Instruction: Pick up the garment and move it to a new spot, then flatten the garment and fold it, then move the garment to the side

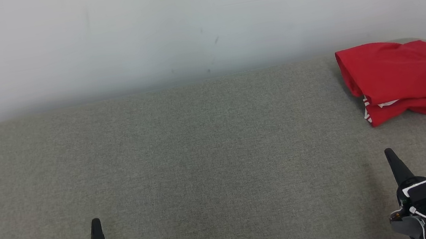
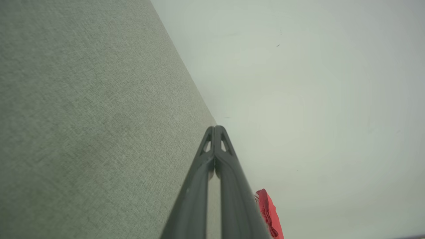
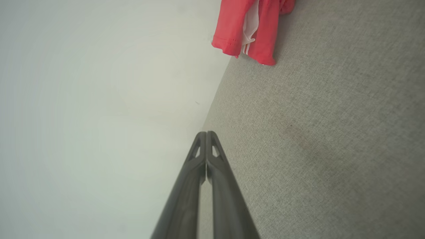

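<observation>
Lower left, left gripper (image 1: 95,224): fingers pressed together, empty, pointing at wall.
right gripper (image 1: 390,154): likewise clenched, empty, lower right.
surface: grey fabric pad (image 1: 200,147), rounded corners.
room: pale wall (image 1: 180,22) behind.
garment: red folded garment (image 1: 403,76), far right corner, well apart from right gripper.

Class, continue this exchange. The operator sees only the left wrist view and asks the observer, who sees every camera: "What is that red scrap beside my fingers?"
Observer: A red garment, folded into a bundle at the far right corner of the grey surface.
Operator: Is the other arm holding it?
Observer: No. The right gripper sits nearer the robot, apart from it, jaws shut.
Operator: Is it plain red?
Observer: Not quite. The right wrist view shows white trim between the layers at its open edge.
</observation>
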### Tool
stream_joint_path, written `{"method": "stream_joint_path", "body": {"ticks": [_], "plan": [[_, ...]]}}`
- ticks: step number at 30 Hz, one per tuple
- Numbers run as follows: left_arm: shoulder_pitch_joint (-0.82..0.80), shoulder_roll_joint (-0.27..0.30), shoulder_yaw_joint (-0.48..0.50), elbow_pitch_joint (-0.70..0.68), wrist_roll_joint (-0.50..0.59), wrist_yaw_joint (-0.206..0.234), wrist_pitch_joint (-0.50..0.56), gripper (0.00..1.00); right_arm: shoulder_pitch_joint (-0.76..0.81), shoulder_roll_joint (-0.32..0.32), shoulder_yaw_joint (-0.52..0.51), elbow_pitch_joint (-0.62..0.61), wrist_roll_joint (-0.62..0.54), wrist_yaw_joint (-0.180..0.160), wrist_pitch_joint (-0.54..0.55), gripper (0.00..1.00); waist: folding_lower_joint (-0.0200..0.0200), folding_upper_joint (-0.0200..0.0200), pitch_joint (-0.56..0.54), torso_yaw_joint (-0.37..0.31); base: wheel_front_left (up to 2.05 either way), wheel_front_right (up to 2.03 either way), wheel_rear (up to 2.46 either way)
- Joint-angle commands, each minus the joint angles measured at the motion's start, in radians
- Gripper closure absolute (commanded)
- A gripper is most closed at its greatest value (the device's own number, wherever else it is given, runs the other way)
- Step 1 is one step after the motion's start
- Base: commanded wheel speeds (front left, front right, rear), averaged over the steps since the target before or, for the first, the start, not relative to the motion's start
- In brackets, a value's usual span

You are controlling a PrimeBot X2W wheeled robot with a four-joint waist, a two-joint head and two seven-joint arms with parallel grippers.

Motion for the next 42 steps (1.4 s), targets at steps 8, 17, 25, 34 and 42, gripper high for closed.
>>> {"method": "stream_joint_path", "body": {"ticks": [8, 17, 25, 34, 42], "plan": [[-0.04, 0.004, -0.005, 0.012, -0.095, -0.008, 0.013, 1.0, -0.035, -0.009, -0.02, 0.008, 0.09, 0.003, 0.034, 1.0, 0.0, -0.0001, 0.002, 0.003, 0.0, 0.0, 0.0], [-0.063, 0.004, -0.009, 0.025, -0.175, -0.01, 0.023, 1.0, -0.055, -0.01, -0.035, 0.02, 0.167, 0.003, 0.062, 1.0, 0.0, -0.0001, 0.003, 0.006, 0.0, 0.0, 0.0], [-0.08, 0.004, -0.013, 0.036, -0.24, -0.012, 0.031, 1.0, -0.07, -0.011, -0.047, 0.029, 0.23, 0.003, 0.085, 1.0, 0.0, -0.0001, 0.005, 0.009, 0.0, 0.0, 0.0], [-0.099, 0.004, -0.017, 0.048, -0.306, -0.015, 0.04, 1.0, -0.089, -0.012, -0.061, 0.039, 0.298, 0.003, 0.11, 1.0, 0.0, -0.0001, 0.006, 0.012, 0.0, 0.0, 0.0], [-0.112, 0.004, -0.019, 0.058, -0.366, -0.019, 0.047, 1.0, -0.104, -0.014, -0.071, 0.048, 0.353, 0.003, 0.131, 1.0, 0.0, -0.0001, 0.008, 0.015, 0.0, 0.0, 0.0]]}}
